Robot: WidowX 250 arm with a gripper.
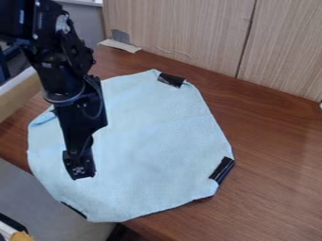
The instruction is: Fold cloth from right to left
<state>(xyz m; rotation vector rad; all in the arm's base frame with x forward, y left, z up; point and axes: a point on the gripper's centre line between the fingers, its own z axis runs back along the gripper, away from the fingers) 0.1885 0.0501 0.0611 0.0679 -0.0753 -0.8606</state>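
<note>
The black arm [66,75] reaches down from the far left, its end effector [79,173] over the left part of the blue cloth [157,136]; whether it is released or clenched I cannot tell. The cloth lies spread on the brown wooden bench [277,164], below pale wood panels [182,28].

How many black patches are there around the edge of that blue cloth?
3 visible: a top patch, a lower-right patch and a thin lower-left patch. The arm crosses the cloth's upper-left edge and may hide another.
</note>
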